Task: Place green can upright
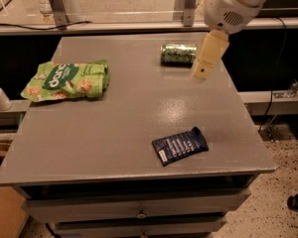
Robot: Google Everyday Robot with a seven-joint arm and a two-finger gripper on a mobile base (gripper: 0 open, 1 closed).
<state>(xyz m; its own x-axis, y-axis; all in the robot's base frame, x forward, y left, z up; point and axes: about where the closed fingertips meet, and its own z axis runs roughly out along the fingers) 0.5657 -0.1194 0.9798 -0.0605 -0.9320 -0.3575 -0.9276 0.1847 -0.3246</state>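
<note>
The green can (178,54) lies on its side near the far right of the grey table (114,118), its long axis running left to right. My gripper (204,69) hangs from the white arm (238,4) at the upper right. It hovers above the table just right of the can and a little nearer to me, apart from the can. It holds nothing that I can see.
A flat green snack bag (67,79) lies at the table's left. A dark blue snack packet (180,146) lies near the front right. A railing with metal posts (57,6) runs behind the table. Drawers sit under the front edge.
</note>
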